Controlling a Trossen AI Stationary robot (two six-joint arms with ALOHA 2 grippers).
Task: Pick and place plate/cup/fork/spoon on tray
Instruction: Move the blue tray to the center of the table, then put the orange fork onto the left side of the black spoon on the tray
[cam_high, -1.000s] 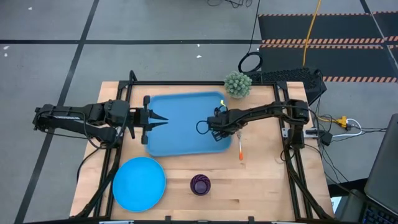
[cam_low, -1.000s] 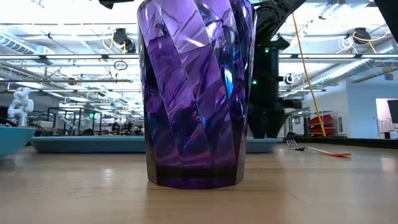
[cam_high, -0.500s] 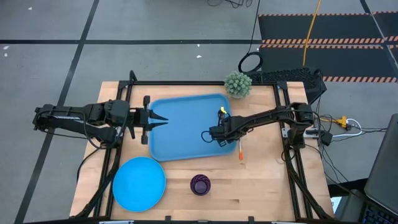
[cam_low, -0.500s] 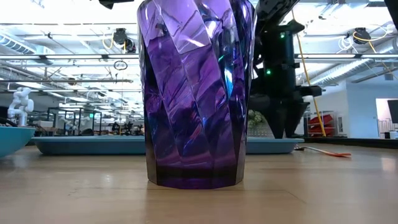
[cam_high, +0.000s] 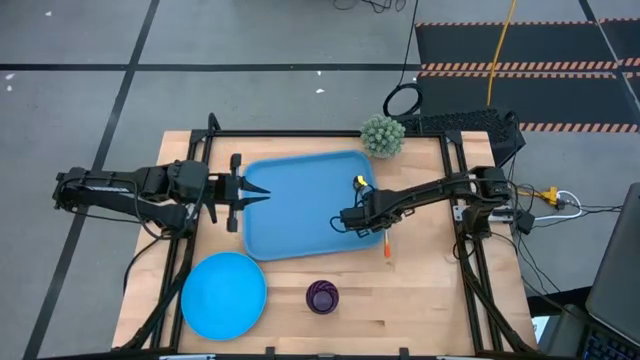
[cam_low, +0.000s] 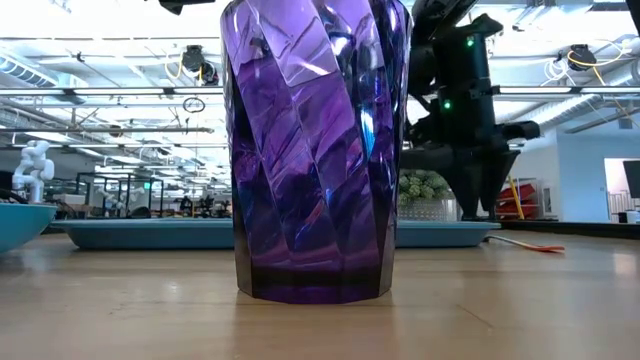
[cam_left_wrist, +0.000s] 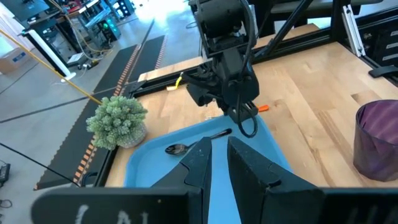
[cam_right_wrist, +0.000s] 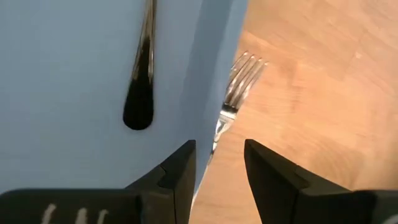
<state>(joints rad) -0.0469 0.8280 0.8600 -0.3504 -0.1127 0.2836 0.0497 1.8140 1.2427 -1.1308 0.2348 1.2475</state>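
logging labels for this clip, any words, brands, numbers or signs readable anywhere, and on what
None can be read in any view.
The tray, plate, cup, fork and spoon are all plain, with no print or marks.
The right gripper and left gripper show no lettering.
Room beyond the table in the low view: any signs there are too small and blurred to read.

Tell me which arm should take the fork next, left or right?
Right. Its gripper hangs over the tray's right edge with open jaws almost above the fork, which lies on the table beside that edge. The left gripper waits at the tray's far left side.
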